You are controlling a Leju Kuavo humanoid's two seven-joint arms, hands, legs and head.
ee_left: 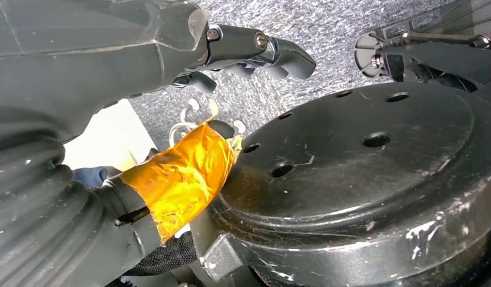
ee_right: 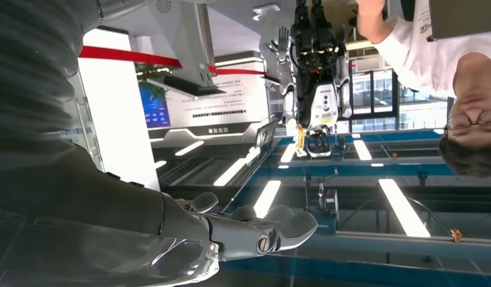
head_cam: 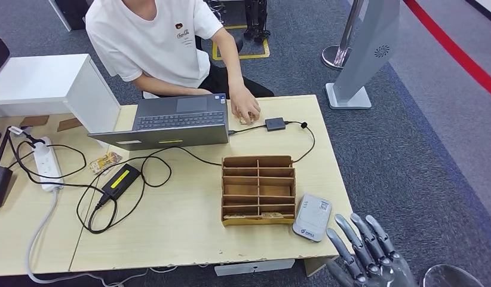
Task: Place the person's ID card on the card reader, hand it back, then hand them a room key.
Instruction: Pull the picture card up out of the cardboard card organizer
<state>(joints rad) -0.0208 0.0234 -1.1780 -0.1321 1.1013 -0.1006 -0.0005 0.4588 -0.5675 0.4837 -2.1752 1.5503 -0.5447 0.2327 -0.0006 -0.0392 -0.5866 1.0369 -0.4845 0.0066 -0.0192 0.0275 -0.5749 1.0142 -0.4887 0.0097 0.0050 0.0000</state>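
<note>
Right hand (head_cam: 367, 254) is raised at the near right corner of the tabletop (head_cam: 171, 233), palm up, fingers (head_cam: 350, 234) spread, nothing in it. It's open and waiting. Right wrist view shows the same: flat, empty hand (ee_right: 255, 230), with the person's white shirt (ee_right: 410, 42) up ahead.

Left hand (ee_left: 255, 51) shows in the left wrist view. Fingers look a bit curled w/ nothing between them, but can't tell for sure if it's open or closed; it hangs by the robot's own body, away from the job.

ID card: prob. the small tan thing under the person's hand (head_cam: 245, 109), on the far side of the tabletop next to the laptop (head_cam: 171, 122). Too small to be sure. Card reader (head_cam: 312, 217), the grey flat box, lies near the right hand, just beside the wooden key rack (head_cam: 258, 190). Some cards show in the rack's near slots.

So I think the job is at the start: card not passed over yet.

What could go wrong:
- Card is far from the waiting hand. If the person drops it on the fingertips and not the palm, it may slide off onto the floor.
- Thin flat card, smooth fingers, so closing too late or too loose = slip.
- Rack stands right by the reader. A wide swing could bump it and spill the keys.
- Black cable (head_cam: 306, 146) by the rack could catch a finger.
</note>
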